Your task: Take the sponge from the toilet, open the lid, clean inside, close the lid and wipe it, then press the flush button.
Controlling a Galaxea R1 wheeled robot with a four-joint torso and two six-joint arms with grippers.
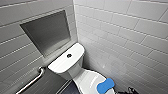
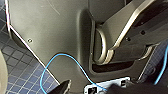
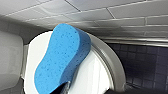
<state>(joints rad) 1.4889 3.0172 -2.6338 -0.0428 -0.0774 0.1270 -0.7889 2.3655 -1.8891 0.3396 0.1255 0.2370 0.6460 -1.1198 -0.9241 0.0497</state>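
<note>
Head view first, big stuff down: white tiled walls point(image 1: 125, 37) meet in a corner, with a grey recessed niche point(image 1: 47, 32) in the left one and a metal grab bar point(image 1: 32, 81) below it. The toilet point(image 1: 75, 70) sits in that corner, with the dark flush button point(image 1: 69, 55) on top of its tank point(image 1: 62, 63). The lid point(image 1: 86, 80) is down. The sponge point(image 1: 105, 85) lies flat on it, out toward the edge nearest the right-hand wall.

Right wrist view has the sponge up close, and a dark tip of my right fingers point(image 3: 65, 87) is just beside its near end. Honestly can't tell if they're open or closed. Same for my left fingers point(image 2: 63, 86), which are in front of a grey panel by a loose blue cable point(image 2: 50, 65).
</note>
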